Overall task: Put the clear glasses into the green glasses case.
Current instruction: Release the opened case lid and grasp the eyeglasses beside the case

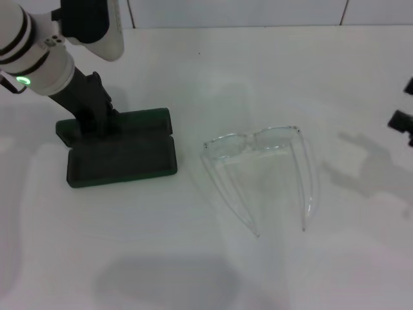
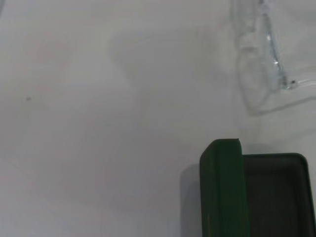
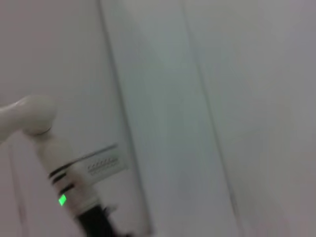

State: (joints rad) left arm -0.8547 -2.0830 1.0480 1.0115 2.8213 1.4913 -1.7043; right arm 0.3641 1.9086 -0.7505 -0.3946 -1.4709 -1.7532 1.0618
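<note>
One pair of clear glasses [image 1: 261, 171] lies mid-table, temples pointed at the near edge — one green glasses case [image 1: 119, 147], open, is held down by the left gripper [image 1: 97, 119]; its opening cannot be told.

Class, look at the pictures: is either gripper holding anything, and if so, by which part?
It cannot be told. The left gripper sits at the green glasses case, its fingertips hidden; the clear glasses lie free; the right gripper is off to the side.

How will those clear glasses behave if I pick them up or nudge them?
The clear glasses look thin and all plastic, so probably light and apt to slide on the smooth white table if pushed. Their long arms are unfolded and slender, so they may flex or swing shut when gripped. Nothing round: they are unlikely to roll.
</note>
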